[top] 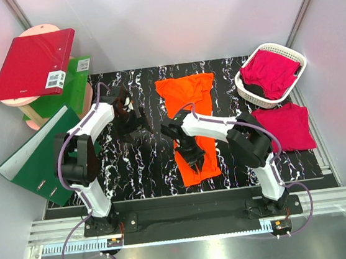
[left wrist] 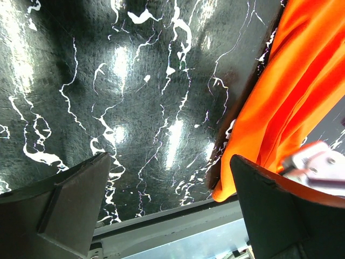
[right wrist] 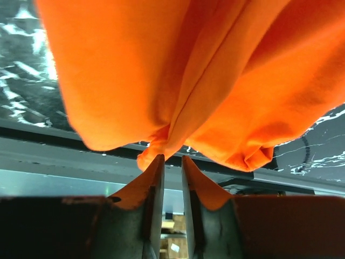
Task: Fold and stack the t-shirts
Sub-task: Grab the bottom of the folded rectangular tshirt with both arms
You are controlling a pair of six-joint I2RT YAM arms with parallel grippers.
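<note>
Black marbled counter (top: 134,171), left of centre: left tool (top: 129,122) hangs above it, jaws at full spread, nothing held. Centre: orange t-shirt (top: 184,90) lies as a long strip from upper middle toward the near edge, judged mid-fold. Right tool (top: 192,158) sits at its lower end, jaws narrowed to a slit, closing on a gathered fold. Right: flat magenta t-shirt (top: 285,129) on the counter, possibly folded, cannot confirm. Upper right: crumpled magenta t-shirt (top: 272,68) in the white basket (top: 289,50), not yet folded. No stack yet. A dark item beneath it is unidentifiable, and the right arm hides the strip's middle.
</note>
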